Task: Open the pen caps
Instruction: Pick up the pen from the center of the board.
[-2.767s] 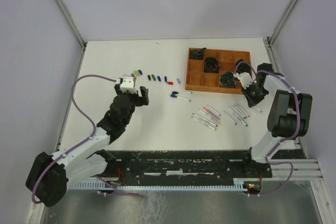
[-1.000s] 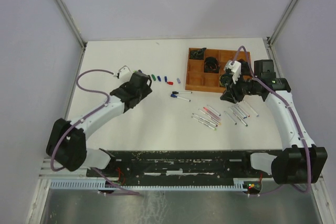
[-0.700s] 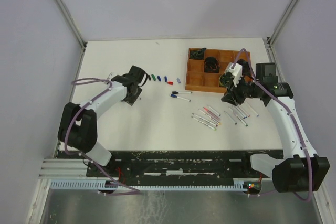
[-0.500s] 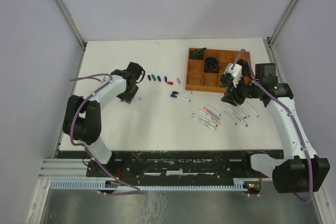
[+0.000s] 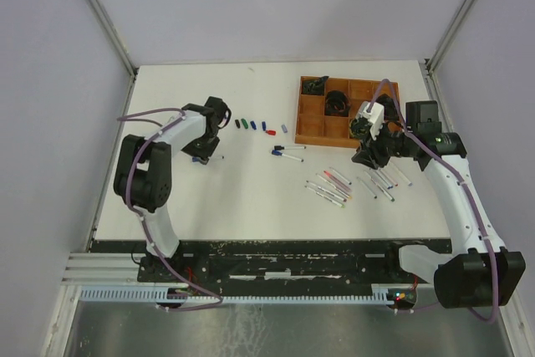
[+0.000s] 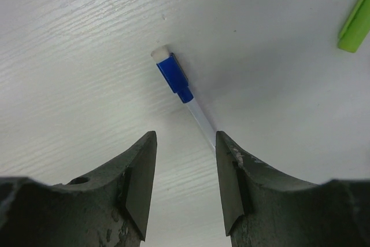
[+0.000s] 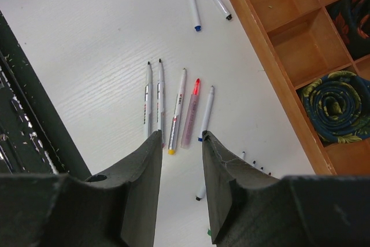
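"Where is the left gripper (image 6: 185, 138) sitting?"

"It is hovering low over the white table (image 6: 87, 39), its jaws standing apart and gripping nothing. A pen (image 6: 199, 117) wearing a blue cap (image 6: 173, 77) is lying just ahead, its barrel running under one finger. A green cap (image 6: 354, 20) is lying nearby."

"And the right gripper (image 7: 180, 137)?"

"Its jaws are standing slightly apart, empty, above a row of pens (image 7: 173, 108) beside the wooden tray (image 7: 254, 39). Loose caps (image 5: 255, 126) are lying in a line between the arms."
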### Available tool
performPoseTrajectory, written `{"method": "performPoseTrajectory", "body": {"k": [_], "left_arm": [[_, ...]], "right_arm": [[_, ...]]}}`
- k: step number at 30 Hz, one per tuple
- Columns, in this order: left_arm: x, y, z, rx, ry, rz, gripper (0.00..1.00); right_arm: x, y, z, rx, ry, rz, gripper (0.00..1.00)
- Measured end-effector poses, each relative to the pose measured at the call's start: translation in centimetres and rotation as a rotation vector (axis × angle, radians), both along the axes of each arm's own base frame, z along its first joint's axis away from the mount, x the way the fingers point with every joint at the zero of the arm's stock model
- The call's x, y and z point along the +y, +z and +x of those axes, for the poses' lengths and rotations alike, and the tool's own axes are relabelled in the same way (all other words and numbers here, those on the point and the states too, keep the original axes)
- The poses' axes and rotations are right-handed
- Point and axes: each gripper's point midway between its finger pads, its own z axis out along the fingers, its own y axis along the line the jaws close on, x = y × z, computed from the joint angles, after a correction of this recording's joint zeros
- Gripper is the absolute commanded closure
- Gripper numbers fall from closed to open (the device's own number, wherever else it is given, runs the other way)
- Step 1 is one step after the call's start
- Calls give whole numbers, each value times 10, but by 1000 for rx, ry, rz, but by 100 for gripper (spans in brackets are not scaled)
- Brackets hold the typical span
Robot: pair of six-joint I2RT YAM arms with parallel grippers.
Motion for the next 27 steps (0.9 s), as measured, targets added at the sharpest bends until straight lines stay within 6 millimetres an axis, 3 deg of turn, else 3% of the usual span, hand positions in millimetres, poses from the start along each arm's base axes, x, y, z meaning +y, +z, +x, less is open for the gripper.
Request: {"method": "performPoseTrajectory", "body": {"k": [5, 16, 24, 27], "left_arm": [[0, -17, -4, 50, 4, -2, 48], [-4, -31, -1, 64, 13, -45, 54], [-6, -31, 2, 56, 17, -67, 74], [-5, -32, 2, 58, 18, -69, 92]], "right_arm": [[0, 0, 0, -2, 1, -2, 59], [-1, -1, 0, -1, 3, -5, 59], [-1, -2, -1, -2, 8, -8, 59], [-1, -2, -1, -6, 11, -10, 59]]}}
